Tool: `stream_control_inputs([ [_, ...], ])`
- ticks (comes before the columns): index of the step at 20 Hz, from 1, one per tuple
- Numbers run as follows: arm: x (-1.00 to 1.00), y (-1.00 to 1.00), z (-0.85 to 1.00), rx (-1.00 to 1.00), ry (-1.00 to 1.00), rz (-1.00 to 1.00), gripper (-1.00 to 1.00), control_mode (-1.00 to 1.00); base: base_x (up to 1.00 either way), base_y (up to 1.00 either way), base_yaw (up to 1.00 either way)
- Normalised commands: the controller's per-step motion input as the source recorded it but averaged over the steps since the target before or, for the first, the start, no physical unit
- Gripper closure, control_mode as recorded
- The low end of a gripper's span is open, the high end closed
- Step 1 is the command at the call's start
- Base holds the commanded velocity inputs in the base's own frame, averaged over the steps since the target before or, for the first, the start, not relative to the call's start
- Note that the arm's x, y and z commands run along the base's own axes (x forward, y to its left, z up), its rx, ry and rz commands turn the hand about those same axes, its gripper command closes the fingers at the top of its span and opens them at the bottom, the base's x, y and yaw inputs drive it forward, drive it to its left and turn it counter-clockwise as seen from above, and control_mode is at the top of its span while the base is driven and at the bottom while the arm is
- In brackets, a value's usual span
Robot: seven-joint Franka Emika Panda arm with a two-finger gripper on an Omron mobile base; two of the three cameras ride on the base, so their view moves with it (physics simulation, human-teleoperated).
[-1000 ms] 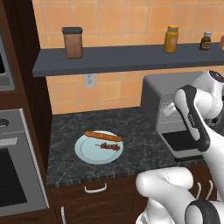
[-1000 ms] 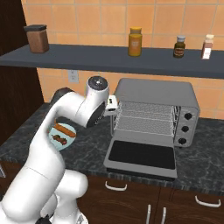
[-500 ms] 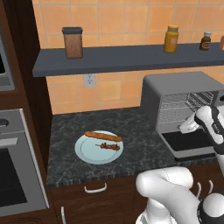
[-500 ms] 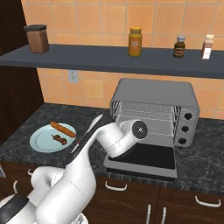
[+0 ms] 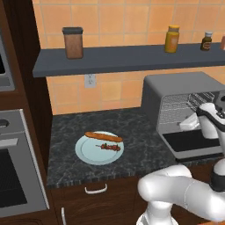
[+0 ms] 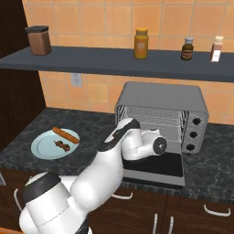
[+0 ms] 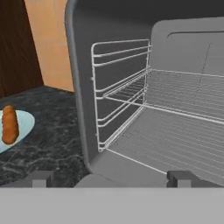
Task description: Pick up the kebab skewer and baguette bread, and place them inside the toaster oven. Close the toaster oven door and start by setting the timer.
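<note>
My fingers [image 7: 111, 178] spread wide, empty, right at the mouth of the toaster oven [image 6: 161, 115].
Its door [image 6: 155, 167] lies flat open; the baguette [image 5: 103, 136] and kebab skewer [image 5: 110, 147] sit on the plate [image 5: 88, 154] over on the bench [image 5: 66, 167].

The toaster oven [image 6: 161, 109] at right of the right base view has a matt grey metal shell, with thin shiny wire racks [image 7: 144, 92] inside. Its lowered door [image 6: 155, 165] is dark, smooth glass in a grey frame. The counter [image 5: 132, 127] looks like polished black stone with pale speckles. The plate [image 5: 88, 151] is smooth, pale blue and glazed; the baguette [image 5: 103, 136] on it has a rough orange-brown crust. The wall [image 5: 118, 17] is glossy orange tile, the shelf [image 6: 100, 59] matt dark grey.
</note>
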Motion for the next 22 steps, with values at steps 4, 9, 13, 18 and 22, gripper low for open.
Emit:
stream_control_inputs([
  [4, 0.46, -0.37, -0.11, 0.10, -0.07, -0.05, -1.00, -1.00, 0.00, 0.00, 0.00],
  [9, 0.29, -0.22, -0.19, 0.05, -0.14, -0.03, -1.00, -1.00, 0.00, 0.00, 0.00],
  [13, 0.36, -0.18, -0.16, 0.03, -0.08, -0.02, -1.00, -1.00, 0.00, 0.00, 0.00],
  [18, 0.30, -0.10, -0.14, 0.00, -0.01, -0.05, -1.00, -1.00, 0.00, 0.00, 0.00],
  [22, 0.41, 0.00, -0.12, 0.00, 0.00, -0.07, -1.00, -1.00, 0.00, 0.00, 0.00],
])
